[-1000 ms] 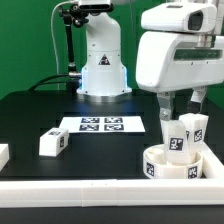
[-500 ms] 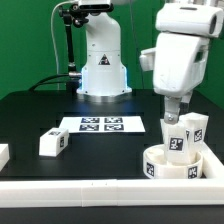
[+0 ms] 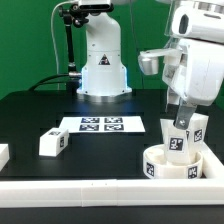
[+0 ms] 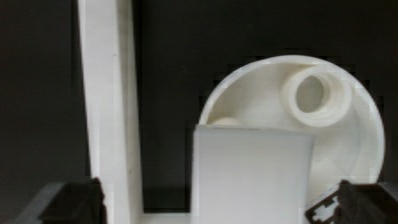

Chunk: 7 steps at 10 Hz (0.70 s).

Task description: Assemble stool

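the gripper (image 3: 183, 120) hangs wide open, holding nothing, over the round seat (image 3: 158, 162), which lies at the exterior view's right just behind the white rail (image 3: 90, 190) — two legs (image 3: 178, 140) stand upright on it. a third leg (image 3: 53, 143) lies well apart, near the marker board (image 3: 100, 125).

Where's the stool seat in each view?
Exterior view: seat near the bottom corner on the exterior view's right.
Wrist view: seat is the big round disc filling much of the picture.
Shared landmark: the white leg standing on the seat.
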### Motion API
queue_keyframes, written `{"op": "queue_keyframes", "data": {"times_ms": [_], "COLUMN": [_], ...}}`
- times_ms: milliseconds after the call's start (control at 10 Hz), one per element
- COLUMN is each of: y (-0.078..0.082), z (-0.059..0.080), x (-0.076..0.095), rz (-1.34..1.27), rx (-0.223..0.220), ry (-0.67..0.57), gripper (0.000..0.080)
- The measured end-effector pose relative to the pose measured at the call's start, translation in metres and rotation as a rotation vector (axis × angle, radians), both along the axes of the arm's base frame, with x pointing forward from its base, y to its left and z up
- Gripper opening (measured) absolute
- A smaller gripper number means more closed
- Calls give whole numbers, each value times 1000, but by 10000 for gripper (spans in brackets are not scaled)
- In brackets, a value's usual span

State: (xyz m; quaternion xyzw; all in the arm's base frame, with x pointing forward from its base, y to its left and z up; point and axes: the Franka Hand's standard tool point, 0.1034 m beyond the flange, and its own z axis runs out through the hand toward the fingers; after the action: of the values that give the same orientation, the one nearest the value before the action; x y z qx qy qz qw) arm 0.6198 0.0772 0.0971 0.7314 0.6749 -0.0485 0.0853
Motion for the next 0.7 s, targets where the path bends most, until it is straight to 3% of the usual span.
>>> {"op": "queue_keyframes", "data": {"times_ms": [100,300,400,700], "y": [-1,-2,-3,-3], "z": [-3,-3,-3,-3], "x": [-1,-1,0,0], "rz": [-1,-4,-5,-8], "rx": [-2,-2,-2,-2], "ry": [5,5,4,3], "gripper": [649,387,330,331]}}
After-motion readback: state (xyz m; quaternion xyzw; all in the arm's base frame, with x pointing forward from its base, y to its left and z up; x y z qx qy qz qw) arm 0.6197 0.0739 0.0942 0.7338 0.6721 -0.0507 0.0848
